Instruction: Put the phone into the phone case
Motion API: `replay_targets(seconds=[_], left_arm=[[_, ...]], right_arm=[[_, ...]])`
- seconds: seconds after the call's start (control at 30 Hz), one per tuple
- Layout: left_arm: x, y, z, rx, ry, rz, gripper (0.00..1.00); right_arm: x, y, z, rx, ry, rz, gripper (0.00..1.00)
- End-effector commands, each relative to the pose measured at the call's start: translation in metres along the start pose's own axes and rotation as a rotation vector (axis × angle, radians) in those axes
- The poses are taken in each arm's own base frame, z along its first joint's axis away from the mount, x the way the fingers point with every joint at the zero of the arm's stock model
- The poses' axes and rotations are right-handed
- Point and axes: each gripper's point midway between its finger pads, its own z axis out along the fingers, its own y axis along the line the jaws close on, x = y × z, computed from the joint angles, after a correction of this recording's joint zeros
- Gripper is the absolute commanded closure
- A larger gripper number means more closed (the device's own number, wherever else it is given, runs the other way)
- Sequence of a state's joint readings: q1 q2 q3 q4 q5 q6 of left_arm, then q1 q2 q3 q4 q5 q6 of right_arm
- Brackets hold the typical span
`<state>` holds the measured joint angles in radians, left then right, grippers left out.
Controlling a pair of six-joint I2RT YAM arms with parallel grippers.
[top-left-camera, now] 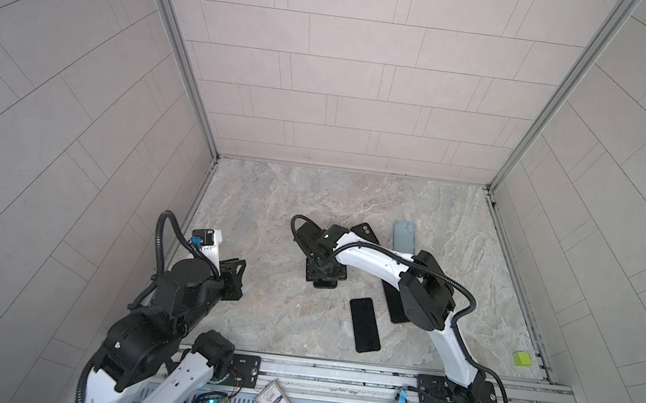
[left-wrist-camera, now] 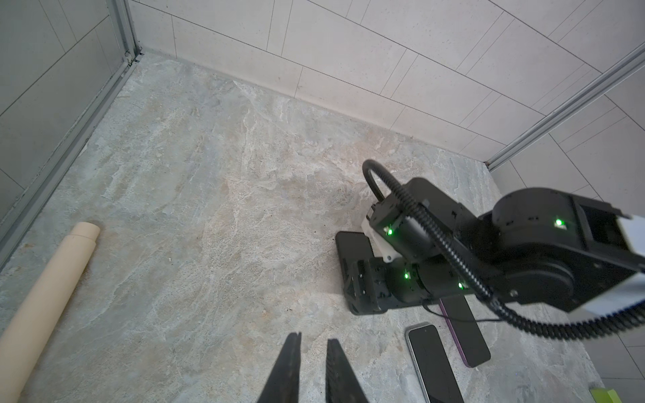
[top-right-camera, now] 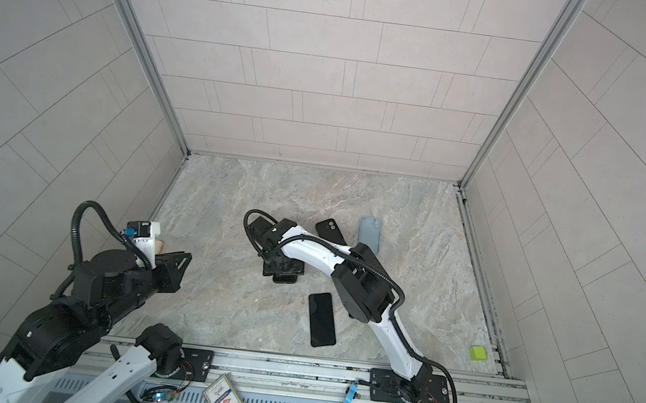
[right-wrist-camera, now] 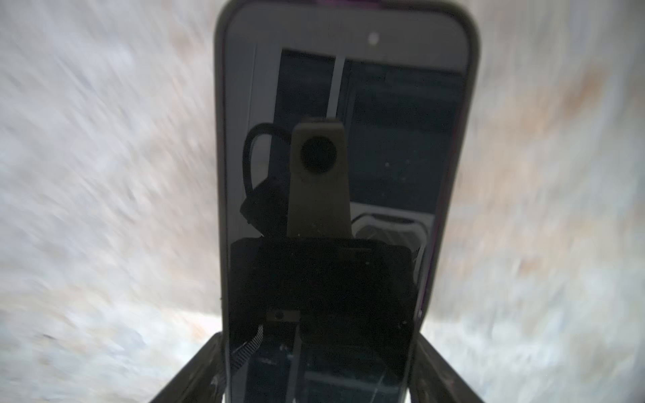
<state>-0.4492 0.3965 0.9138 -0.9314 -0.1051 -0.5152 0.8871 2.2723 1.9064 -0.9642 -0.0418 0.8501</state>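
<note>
One phone (right-wrist-camera: 335,174) is clamped by its long edges in the right gripper's (top-left-camera: 325,274) jaws at the middle of the desk (top-left-camera: 270,204), apparently not yet in the empty blue-grey phone case (top-left-camera: 405,237) lying apart toward upper right, while the left gripper's (left-wrist-camera: 314,349) narrowly parted jaws hold nothing at lower left.

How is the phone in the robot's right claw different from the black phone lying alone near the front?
The gripped phone is clamped in the right gripper; the loose phone lies free on the table, untouched. In both top views the gripped phone is mostly hidden under the gripper, while the loose phone shows whole. Both show dark, shiny screens.
</note>
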Motion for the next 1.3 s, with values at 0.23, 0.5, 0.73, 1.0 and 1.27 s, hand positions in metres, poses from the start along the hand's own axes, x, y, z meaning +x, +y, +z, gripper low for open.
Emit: replay_targets(seconds=[0.23,0.5,0.73,1.0,1.27], left_arm=[[0.001,0.001,0.006,-0.014,0.011,0.010,0.81],[0.000,0.002,0.006,-0.018,0.008,0.006,0.81],[0.001,0.001,0.008,-0.017,0.016,0.006,0.81],[0.001,0.002,0.010,-0.023,0.021,0.005,0.81],[0.001,0.004,0.012,-0.036,0.026,0.005,0.81]], right_arm=[[-0.086,-0.010,0.012,-0.041,-0.044,-0.052,0.32],[-0.120,-0.017,0.035,-0.095,-0.048,0.103,0.31],[-0.121,-0.004,0.035,-0.166,-0.038,0.115,0.16],[-0.128,-0.003,0.016,-0.199,-0.061,0.095,0.00],[-0.156,-0.039,-0.071,-0.170,-0.215,0.026,0.00]])
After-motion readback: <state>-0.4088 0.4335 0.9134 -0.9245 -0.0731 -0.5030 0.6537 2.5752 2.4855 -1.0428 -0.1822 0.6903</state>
